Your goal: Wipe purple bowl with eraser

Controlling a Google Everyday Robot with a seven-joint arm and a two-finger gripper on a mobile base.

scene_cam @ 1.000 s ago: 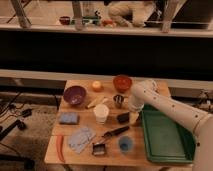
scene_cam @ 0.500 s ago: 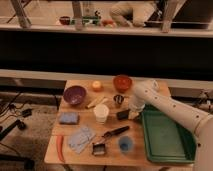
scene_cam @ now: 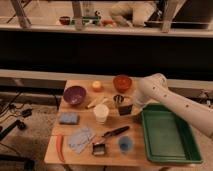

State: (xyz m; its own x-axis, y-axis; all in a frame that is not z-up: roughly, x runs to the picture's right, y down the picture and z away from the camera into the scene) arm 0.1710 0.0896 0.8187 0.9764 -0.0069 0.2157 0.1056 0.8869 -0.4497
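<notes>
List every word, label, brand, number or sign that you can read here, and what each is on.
No text can be read anywhere in this view.
The white cup, purple bowl, green tray and blue pad show no print.
The gripper, shut and down at the eraser at mid-table, shows no legible marking.

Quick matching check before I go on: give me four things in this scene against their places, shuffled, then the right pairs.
1. purple bowl
2. green tray
3. blue pad
4. tool, shut

A. just right of the white cup
B. right side of the table
C. back left of the table
D. left edge, in front of the purple bowl

Pairs: 1-C, 2-B, 3-D, 4-A
</notes>
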